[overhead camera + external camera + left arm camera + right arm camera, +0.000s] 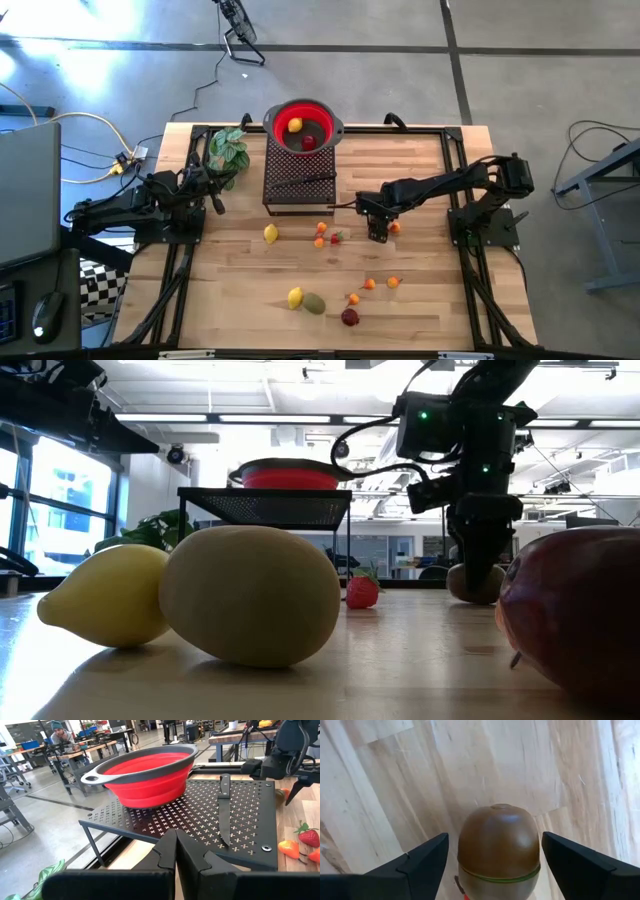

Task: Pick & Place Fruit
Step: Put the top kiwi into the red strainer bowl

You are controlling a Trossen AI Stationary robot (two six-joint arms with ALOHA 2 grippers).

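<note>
Your right gripper [378, 232] hangs right of centre in the high view, fingers spread wide either side of the brown kiwi [498, 851] on the bench [430, 300]; your left gripper [175, 851] is closed.

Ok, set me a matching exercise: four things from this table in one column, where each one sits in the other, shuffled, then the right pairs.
Things:
1. brown kiwi
2. knife
3. red colander
4. leafy plant

Places:
A. lying flat on the black perforated rack
B. standing on the rack's far end, fruit inside it
C. on the wood between the right gripper's open fingers
D. at the table's edge, beside the left gripper

Pairs: 1-C, 2-A, 3-B, 4-D
</note>
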